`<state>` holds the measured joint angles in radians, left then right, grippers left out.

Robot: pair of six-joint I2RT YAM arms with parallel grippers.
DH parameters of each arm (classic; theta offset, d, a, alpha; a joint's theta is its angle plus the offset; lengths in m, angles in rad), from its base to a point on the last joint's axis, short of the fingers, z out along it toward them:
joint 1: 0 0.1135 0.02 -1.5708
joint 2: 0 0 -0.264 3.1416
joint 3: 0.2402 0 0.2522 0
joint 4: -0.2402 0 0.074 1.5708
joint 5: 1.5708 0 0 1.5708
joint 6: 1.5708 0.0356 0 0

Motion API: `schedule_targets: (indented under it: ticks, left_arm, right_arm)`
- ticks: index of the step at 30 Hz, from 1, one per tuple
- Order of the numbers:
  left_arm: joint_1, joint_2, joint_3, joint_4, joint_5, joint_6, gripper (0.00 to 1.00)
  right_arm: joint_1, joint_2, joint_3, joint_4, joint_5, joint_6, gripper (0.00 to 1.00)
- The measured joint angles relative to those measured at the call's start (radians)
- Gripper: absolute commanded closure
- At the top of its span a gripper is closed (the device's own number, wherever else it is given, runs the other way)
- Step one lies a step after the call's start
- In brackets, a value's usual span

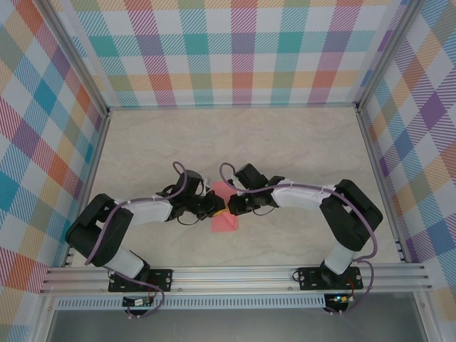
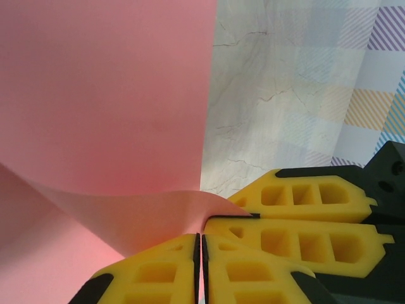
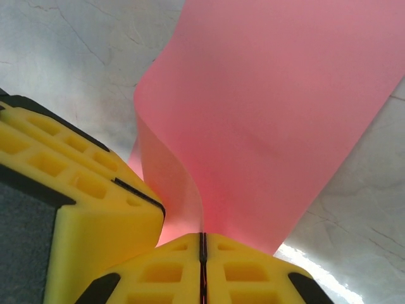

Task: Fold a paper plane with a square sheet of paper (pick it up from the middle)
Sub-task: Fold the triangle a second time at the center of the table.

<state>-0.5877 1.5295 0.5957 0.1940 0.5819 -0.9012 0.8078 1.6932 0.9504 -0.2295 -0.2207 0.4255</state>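
Left tool (image 2: 199,244) and right tool (image 3: 202,244) both pinch the square sheet of paper (image 1: 225,222); open table (image 1: 285,142) lies toward 12 o'clock.

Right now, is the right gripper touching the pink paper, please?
Touching. The right wrist view shows the right gripper shut on the square sheet of paper.

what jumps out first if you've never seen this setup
The salmon-pink square sheet of paper curls up at the near middle of the pale table. The left gripper and right gripper both pinch it with bright yellow fingers close together. Loud plaid walls ring the table.
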Motion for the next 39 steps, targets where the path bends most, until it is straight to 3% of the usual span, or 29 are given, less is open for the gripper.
schedule_targets:
  ticks: [11,23,39]
  left_arm:
    - [-0.005,0.053,0.005,0.02,-0.011,0.0,0.92]
    - [-0.008,0.053,0.005,0.022,-0.023,0.0,0.92]
    - [-0.021,0.054,0.005,0.023,-0.022,0.0,0.91]
  right_arm:
    - [-0.03,0.009,0.003,0.01,-0.083,0.054,0.79]
    - [-0.035,0.016,0.002,0.032,-0.109,0.116,0.92]
    - [-0.054,0.045,0.007,0.0,-0.036,0.11,0.92]
